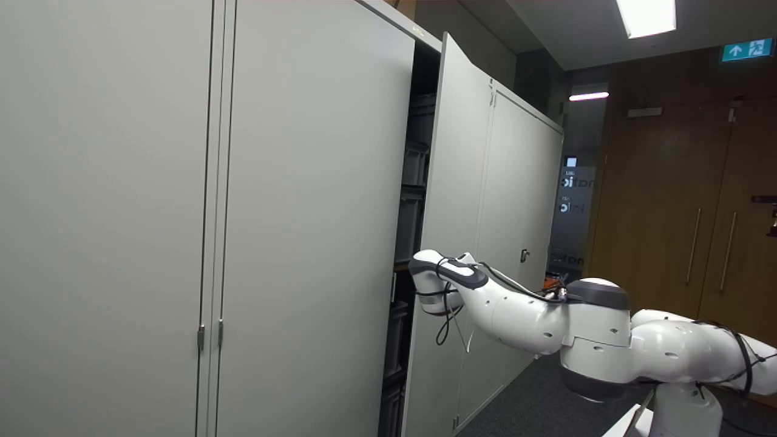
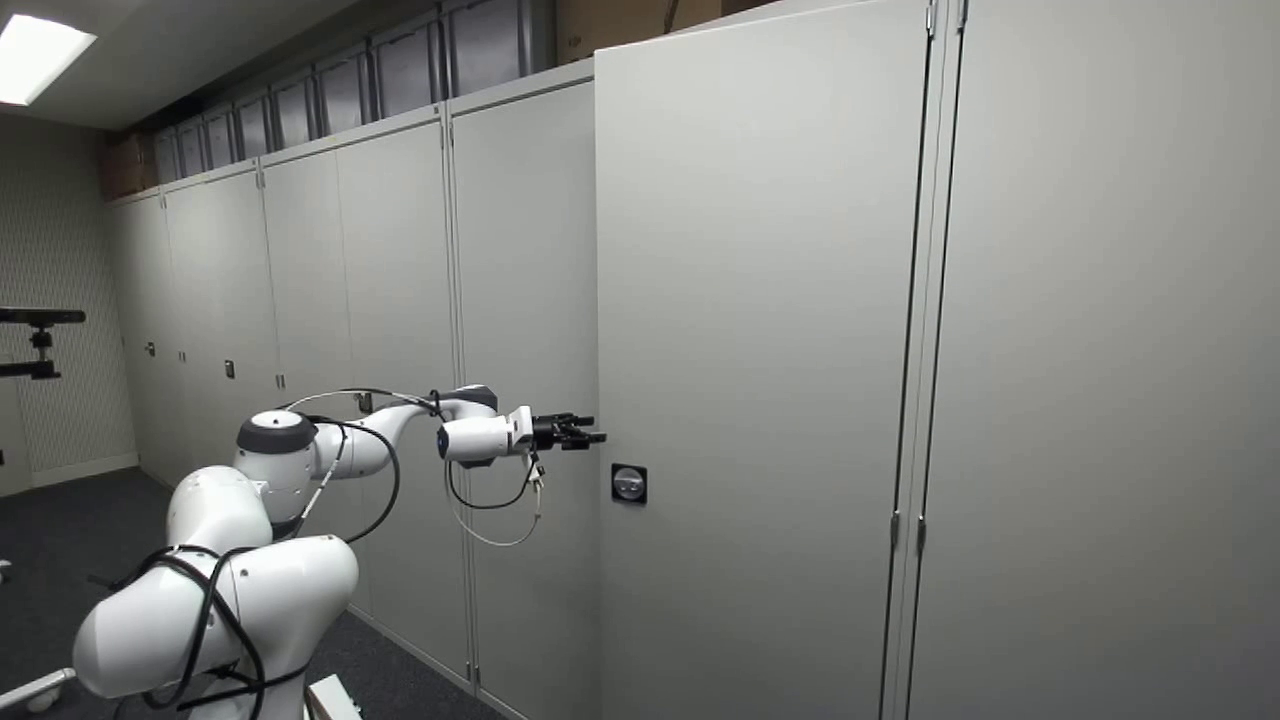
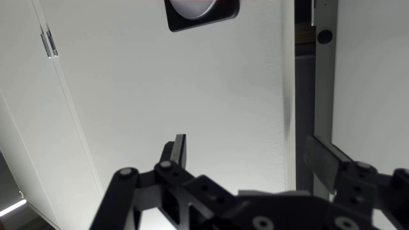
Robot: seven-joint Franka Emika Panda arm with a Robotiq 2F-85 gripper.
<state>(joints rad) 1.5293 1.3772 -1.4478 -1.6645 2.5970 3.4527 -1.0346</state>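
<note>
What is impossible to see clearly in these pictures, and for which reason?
Gripper: in an exterior view, apparently hidden by the wrist.
Round door handle: in the wrist view, top cut off by the upper edge.
Storage bins: in an exterior view, mostly behind the cabinet doors.
Background lettering: in an exterior view, too small to read fully.
Robot arm: in both exterior views, foot cut off by the bottom edge.

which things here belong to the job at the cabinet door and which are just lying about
Likely part of the job:
Ajar cabinet door: in the wrist view, the open jaws stand either side of its edge; contact unclear
Black-framed round handle on that door

Just around:
Grey bins up top
Exit sign
Wooden double doors
What looks like a mounted camera
</note>
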